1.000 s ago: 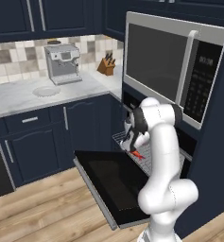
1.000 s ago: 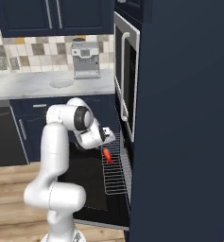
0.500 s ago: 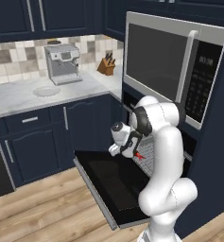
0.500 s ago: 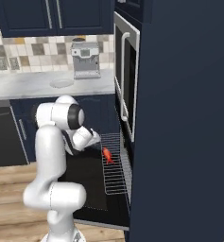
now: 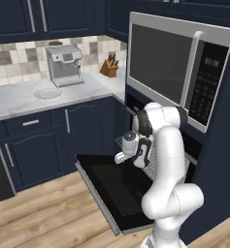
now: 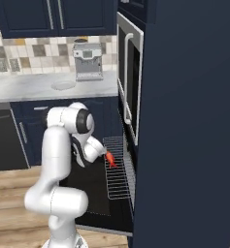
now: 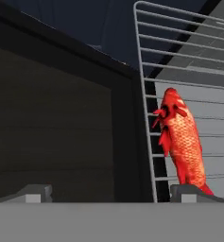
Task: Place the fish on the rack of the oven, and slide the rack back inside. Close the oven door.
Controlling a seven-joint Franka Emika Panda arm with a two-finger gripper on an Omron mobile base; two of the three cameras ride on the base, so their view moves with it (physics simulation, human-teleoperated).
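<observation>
The red-orange fish (image 6: 109, 160) (image 7: 182, 142) lies on the silver wire rack (image 6: 117, 177) (image 7: 189, 61), near its outer edge. The rack is pulled out of the black oven (image 6: 129, 167) over the lowered oven door (image 5: 111, 189) (image 6: 90, 193). My gripper (image 7: 114, 194) is open and holds nothing; its right fingertip (image 7: 193, 193) sits just below the fish's tail. From the base views the gripper (image 5: 120, 157) (image 6: 103, 152) hangs above the door, just off the rack's edge and close to the fish.
A steel-framed microwave (image 5: 177, 72) sits above the oven. The grey counter (image 5: 19, 99) carries a coffee machine (image 5: 64, 65), a knife block (image 5: 109, 68) and a plate (image 5: 47, 93). Navy cabinets (image 5: 39, 145) stand left of the door, wood floor (image 5: 43, 218) in front.
My gripper has drawn back from the rack, out over the door, leaving the fish lying on the rack. Its jaws stay wide open.
</observation>
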